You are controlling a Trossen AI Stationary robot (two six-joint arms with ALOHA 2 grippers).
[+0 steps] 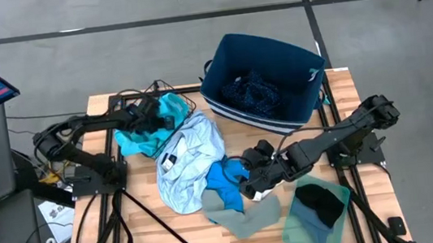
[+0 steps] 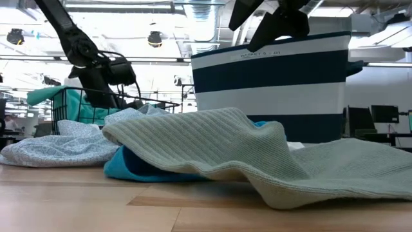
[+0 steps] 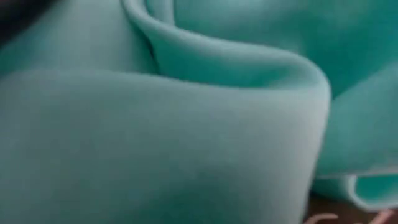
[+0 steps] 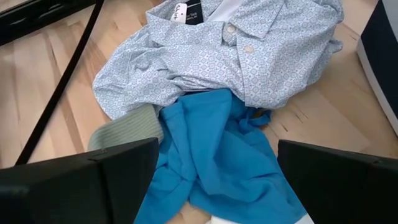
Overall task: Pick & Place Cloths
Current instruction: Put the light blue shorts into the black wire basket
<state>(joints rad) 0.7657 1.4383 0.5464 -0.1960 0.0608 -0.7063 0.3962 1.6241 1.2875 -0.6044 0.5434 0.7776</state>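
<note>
1. I am pinching the turquoise cloth (image 1: pixel 168 111) in my left gripper (image 1: pixel 153 117), fingers fully closed, at the table's far left.
2. I am hovering my right gripper (image 1: pixel 250 185), fingers spread wide and empty, over the bright blue cloth (image 4: pixel 214 149), just beside the pale patterned shirt (image 4: pixel 249 56) and the grey cloth (image 1: pixel 244 216).
</note>
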